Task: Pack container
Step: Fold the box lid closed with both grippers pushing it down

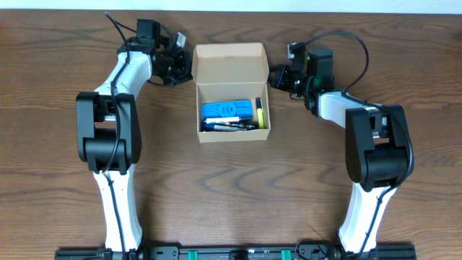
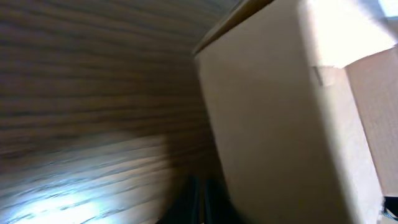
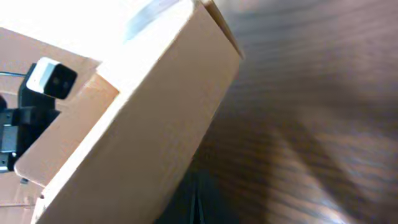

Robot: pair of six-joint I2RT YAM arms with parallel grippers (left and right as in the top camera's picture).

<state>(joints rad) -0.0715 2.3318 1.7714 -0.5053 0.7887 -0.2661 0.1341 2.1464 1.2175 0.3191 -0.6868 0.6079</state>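
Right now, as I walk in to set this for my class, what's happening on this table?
Two robot arms flank the container, an open cardboard box with its lid folded back. Inside lie a blue item, some pens and a yellow marker. The left gripper sits close to the box's left side, the right gripper close to its right. Whether either touches it is unclear, as both wrist views are blurred.

Overhead looks straight down; wrist views close, low, sharing container (image 1: 229, 63) sides.
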